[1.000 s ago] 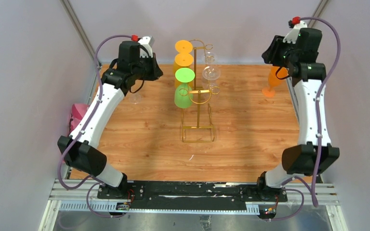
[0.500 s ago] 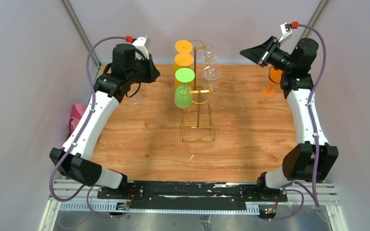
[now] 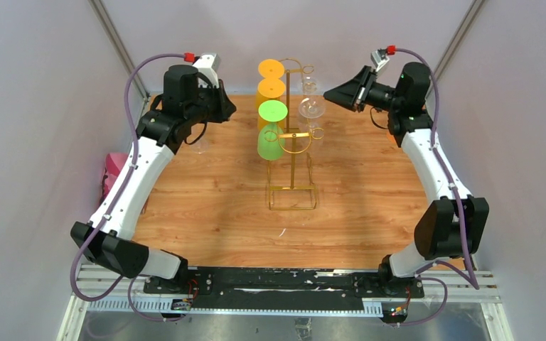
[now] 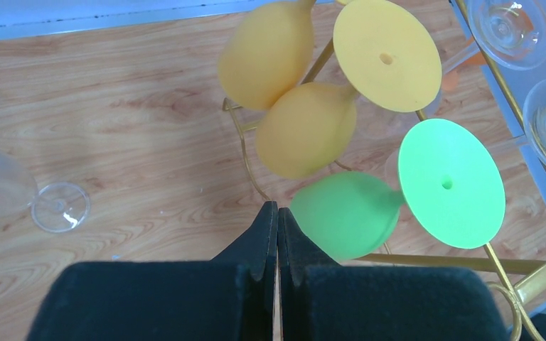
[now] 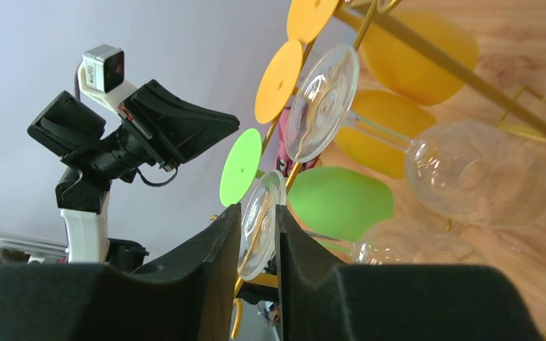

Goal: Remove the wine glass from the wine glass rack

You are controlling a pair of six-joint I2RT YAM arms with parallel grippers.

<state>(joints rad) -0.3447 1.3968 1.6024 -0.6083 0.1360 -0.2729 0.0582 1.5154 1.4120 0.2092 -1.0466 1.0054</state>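
Observation:
The gold wine glass rack (image 3: 293, 153) stands mid-table. On its left hooks hang two orange glasses (image 3: 271, 78) and a green one (image 3: 270, 138); on its right hooks hang two clear wine glasses (image 3: 311, 106). My right gripper (image 3: 329, 92) is held high just right of the clear glasses. In the right wrist view its jaws (image 5: 258, 213) stand a narrow gap apart, and the lower clear glass's foot (image 5: 259, 231) shows in that gap. I cannot tell if they touch. My left gripper (image 4: 277, 209) is shut and empty beside the green glass (image 4: 345, 213).
A clear glass (image 3: 199, 145) lies on the table under the left arm; it also shows in the left wrist view (image 4: 14, 192). A bit of an orange glass (image 3: 379, 118) shows behind the right arm. A pink object (image 3: 114, 170) sits at the left edge.
My right arm has swung left from the right wall, away from the orange glass on the table, up to the clear glasses on the rack. My left arm shifted only slightly.

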